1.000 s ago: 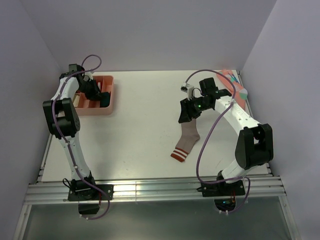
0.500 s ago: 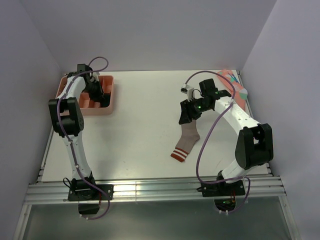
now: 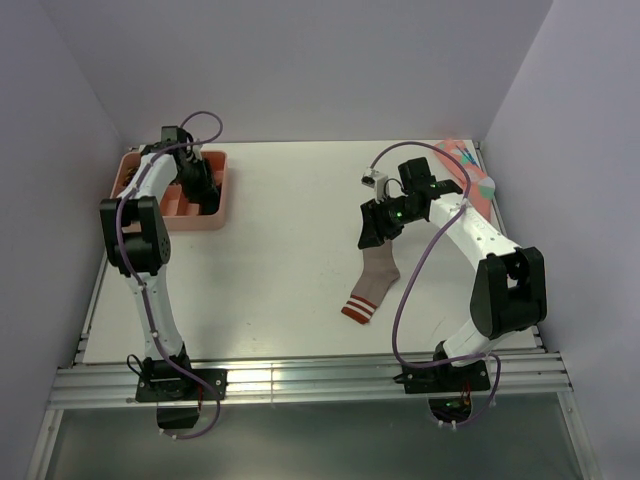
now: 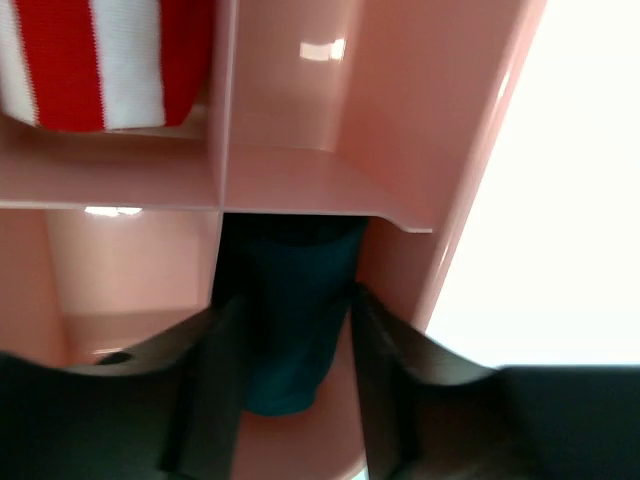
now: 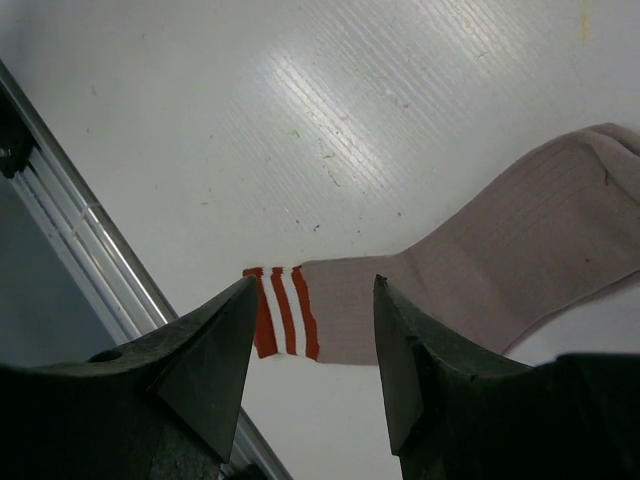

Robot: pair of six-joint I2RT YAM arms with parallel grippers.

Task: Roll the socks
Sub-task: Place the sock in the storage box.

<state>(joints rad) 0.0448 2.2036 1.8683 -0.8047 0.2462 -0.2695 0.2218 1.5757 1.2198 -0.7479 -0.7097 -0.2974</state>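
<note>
The taupe sock (image 3: 375, 280) lies flat, long axis 1 to 7 o'clock, stripes toward 7, toe end beneath the right gripper (image 3: 372, 232) — spread wide, empty. At 10 o'clock the left gripper (image 4: 290, 300) straddles the dark green sock (image 4: 290, 340) in the tray (image 3: 200, 224) — whether it pinches, I cannot tell

Tray dividers (image 4: 225, 120) crowd left fingers (image 4: 205, 395) — bare table (image 3: 290, 250) (mid) around brown sock (image 3: 375, 275).

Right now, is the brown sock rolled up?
No, the brown sock lies unrolled, flat on the table.
</note>
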